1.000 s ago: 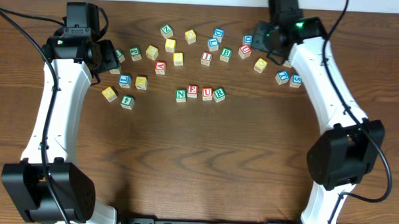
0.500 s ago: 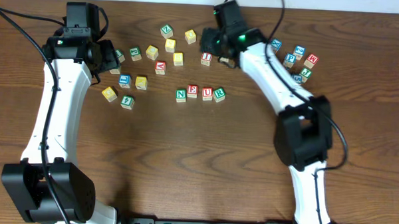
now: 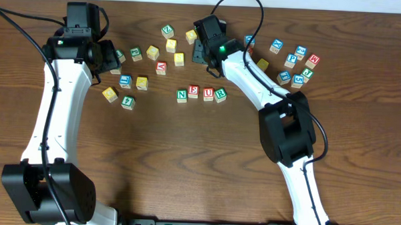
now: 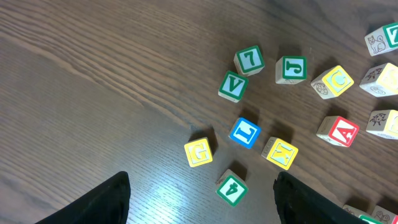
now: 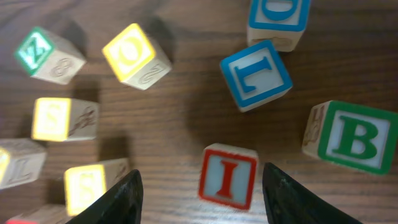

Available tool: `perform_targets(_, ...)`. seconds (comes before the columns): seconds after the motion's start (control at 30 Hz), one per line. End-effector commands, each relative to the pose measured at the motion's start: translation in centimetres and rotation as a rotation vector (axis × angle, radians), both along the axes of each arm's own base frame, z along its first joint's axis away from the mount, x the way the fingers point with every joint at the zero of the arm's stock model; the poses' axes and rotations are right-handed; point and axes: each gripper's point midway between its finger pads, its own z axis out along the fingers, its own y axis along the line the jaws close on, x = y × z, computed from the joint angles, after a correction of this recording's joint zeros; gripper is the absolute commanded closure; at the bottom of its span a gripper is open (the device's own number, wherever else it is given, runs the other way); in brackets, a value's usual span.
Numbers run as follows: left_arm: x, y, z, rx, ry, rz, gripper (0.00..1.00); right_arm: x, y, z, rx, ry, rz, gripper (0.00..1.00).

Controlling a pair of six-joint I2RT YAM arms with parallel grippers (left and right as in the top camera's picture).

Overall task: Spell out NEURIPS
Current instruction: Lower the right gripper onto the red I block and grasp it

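Four pale wooden cubes stand in a row mid-table: green N (image 3: 182,94), red E (image 3: 194,91), red U (image 3: 208,94), green R (image 3: 220,95). My right gripper (image 5: 202,200) hangs open behind that row. The red I cube (image 5: 228,177) rests on the table between its fingers (image 5: 121,200), nearer the right one, with gaps on both sides. A yellow S cube (image 5: 53,118) sits to its left. My left gripper (image 4: 200,205) is open over the left scatter, and a green 4 cube (image 4: 232,186) lies on the table well below its fingers. I cannot pick out the P cube.
Around the I cube lie a green B cube (image 5: 354,138), a blue cube (image 5: 255,74) and a yellow O cube (image 5: 134,55). More cubes cluster at the back right (image 3: 298,62) and back left (image 3: 142,67). Bare wood (image 3: 198,166) fills the front half.
My right arm has swung from the back-right cluster leftward across the table and now sits over the I cube. The left arm and the N-E-U-R row have not moved.
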Motion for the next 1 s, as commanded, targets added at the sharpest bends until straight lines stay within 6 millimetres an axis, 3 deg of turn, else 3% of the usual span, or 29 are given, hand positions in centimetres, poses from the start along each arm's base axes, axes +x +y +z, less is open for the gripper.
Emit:
perform_targets(0.0,-0.3,0.2,-0.7,0.002,0.020,0.011,0.27,0.7,-0.2,-0.9,-0.027,-0.017,-0.035,0.45)
perform_targets(0.4,-0.2,0.2,-0.7,0.002,0.020,0.011,0.27,1.2,-0.4,-2.8,-0.044,-0.022,-0.047,0.47)
perform_targets(0.8,-0.3,0.2,-0.7,0.002,0.020,0.011,0.27,1.0,-0.8,-3.1,-0.060,-0.014,-0.053,0.62)
perform_targets(0.97,-0.2,0.2,-0.7,0.002,0.020,0.011,0.27,1.0,-0.8,-3.1,-0.068,-0.014,-0.044,0.62)
